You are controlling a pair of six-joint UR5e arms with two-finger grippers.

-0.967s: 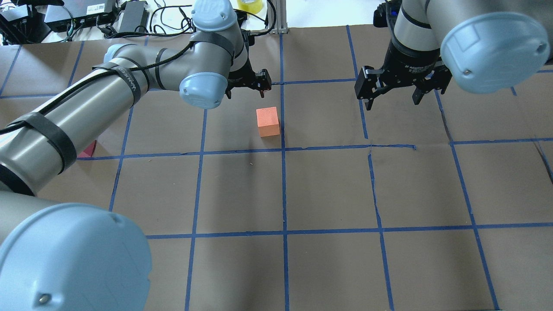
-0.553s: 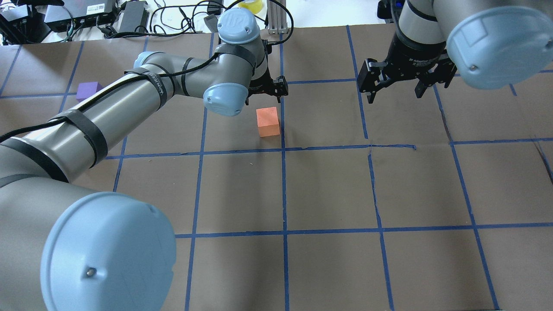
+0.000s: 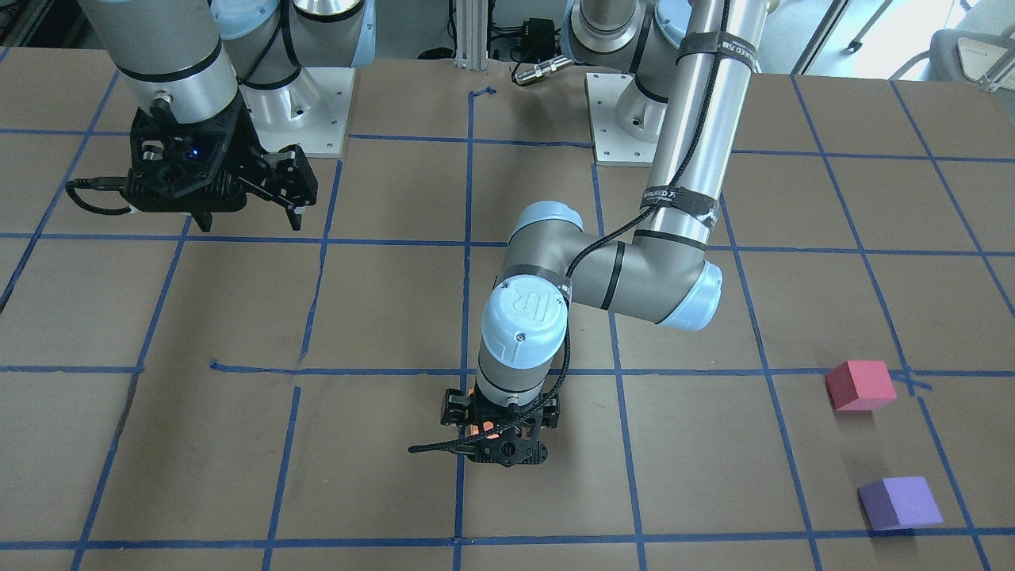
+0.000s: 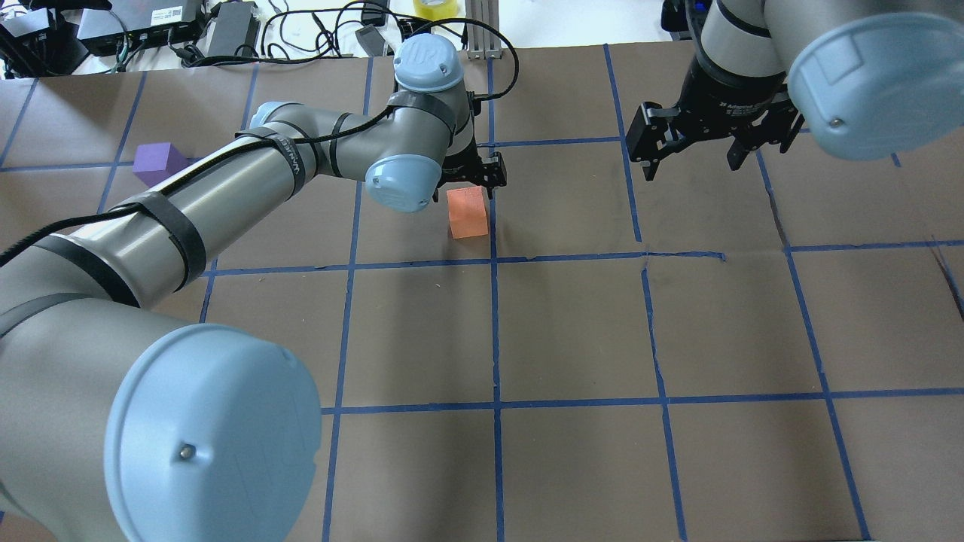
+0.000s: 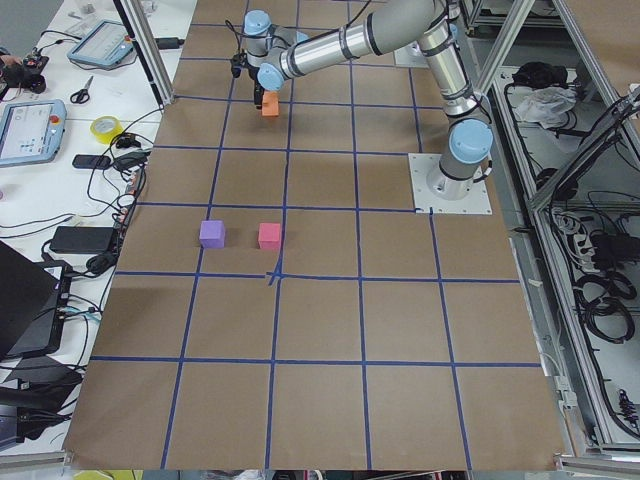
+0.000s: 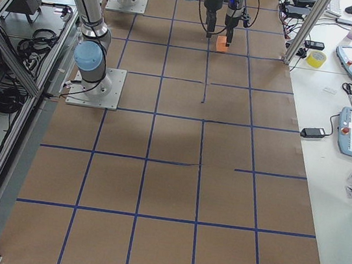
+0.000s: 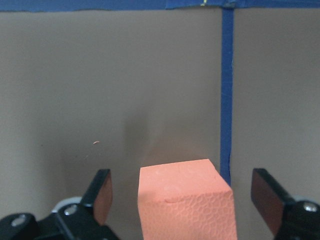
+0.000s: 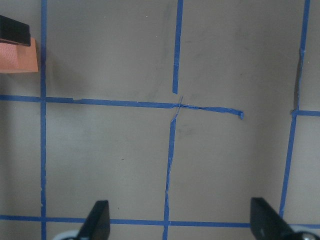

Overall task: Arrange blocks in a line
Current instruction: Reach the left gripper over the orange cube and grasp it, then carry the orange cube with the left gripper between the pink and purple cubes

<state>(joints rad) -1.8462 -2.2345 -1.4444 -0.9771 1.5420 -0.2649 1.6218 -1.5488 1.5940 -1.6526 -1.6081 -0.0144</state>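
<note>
The orange block (image 4: 467, 214) sits on the brown table by a blue tape line. My left gripper (image 4: 474, 177) hangs over its far side, open. In the left wrist view the block (image 7: 185, 200) lies between the two fingers (image 7: 102, 192), apart from both. From the front, only a sliver of orange (image 3: 482, 431) shows under the gripper (image 3: 499, 444). The pinkish-red block (image 3: 860, 385) and purple block (image 3: 900, 502) stand far off on my left side. The purple block (image 4: 154, 162) shows overhead; the pinkish-red one is hidden there by my arm. My right gripper (image 4: 693, 162) is open and empty above the table.
Blue tape lines (image 4: 493, 331) grid the brown table. Cables, black boxes (image 4: 143, 22) and a yellow tape roll (image 4: 433, 7) lie beyond the far edge. The arm base plates (image 3: 317, 111) stand at the robot's side.
My left gripper has moved right and toward the orange block, and now stands over it. The arm has swung off the purple block. My right gripper has barely moved.
</note>
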